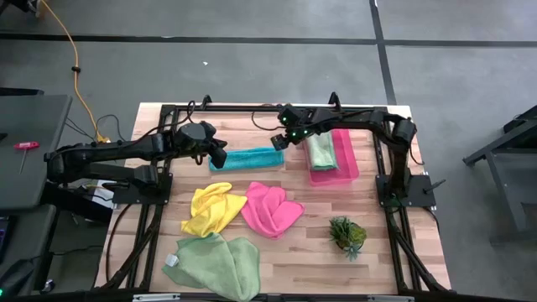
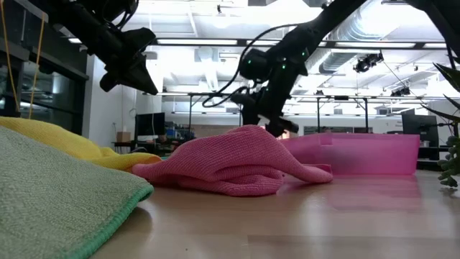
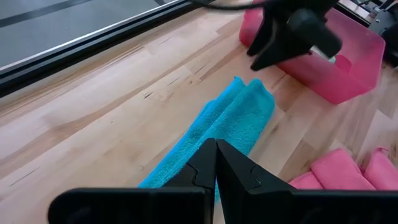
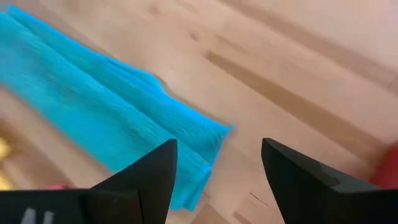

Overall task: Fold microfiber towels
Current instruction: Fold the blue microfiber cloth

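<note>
Teal towel (image 1: 250, 158) lay folded into a long strip, upper centre of the high view, both arms at its ends.

The left gripper (image 1: 220, 156) hovered clenched and empty above the strip's left end; the right gripper (image 1: 279, 141) hung with fingers spread, holding nothing, over its right end beside the pink tray (image 1: 347, 164). To finish well, I judged the right fingers should drop squarely over all the layers at that end, then carry it across so the edges meet. Counted: five towels, namely one teal, one yellow (image 1: 211, 210), one hot pink (image 1: 270, 210), one pale green (image 1: 214, 264) at lower left, one pale green (image 1: 320, 151) in the tray; one tray; one small plant (image 1: 346, 236).
</note>
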`<action>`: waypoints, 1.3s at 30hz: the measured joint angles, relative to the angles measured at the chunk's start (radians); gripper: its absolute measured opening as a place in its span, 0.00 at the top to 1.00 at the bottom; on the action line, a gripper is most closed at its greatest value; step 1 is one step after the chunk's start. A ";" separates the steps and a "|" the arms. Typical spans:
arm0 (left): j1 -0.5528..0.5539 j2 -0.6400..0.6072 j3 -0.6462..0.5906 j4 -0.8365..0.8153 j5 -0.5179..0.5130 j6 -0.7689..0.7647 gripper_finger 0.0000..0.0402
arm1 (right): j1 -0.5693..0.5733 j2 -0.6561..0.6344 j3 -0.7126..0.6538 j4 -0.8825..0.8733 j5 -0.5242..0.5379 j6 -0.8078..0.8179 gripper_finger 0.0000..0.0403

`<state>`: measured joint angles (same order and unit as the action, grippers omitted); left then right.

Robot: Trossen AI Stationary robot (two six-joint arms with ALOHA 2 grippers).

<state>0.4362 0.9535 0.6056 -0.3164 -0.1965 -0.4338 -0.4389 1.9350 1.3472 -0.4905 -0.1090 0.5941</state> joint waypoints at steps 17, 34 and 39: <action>0.000 0.000 0.000 -0.001 -0.013 0.000 1.00 | 0.070 0.033 -0.011 0.219 -0.136 0.079 0.58; 0.000 0.000 0.000 0.000 0.003 -0.008 1.00 | -0.044 0.036 -0.236 0.590 -0.335 0.241 0.99; 0.000 0.000 0.000 0.000 0.003 -0.008 1.00 | -0.076 0.005 -0.236 0.538 -0.297 0.235 0.99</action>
<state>0.4362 0.9535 0.6060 -0.3168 -0.1936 -0.4419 -0.5152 1.9403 1.1114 0.0471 -0.4058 0.8294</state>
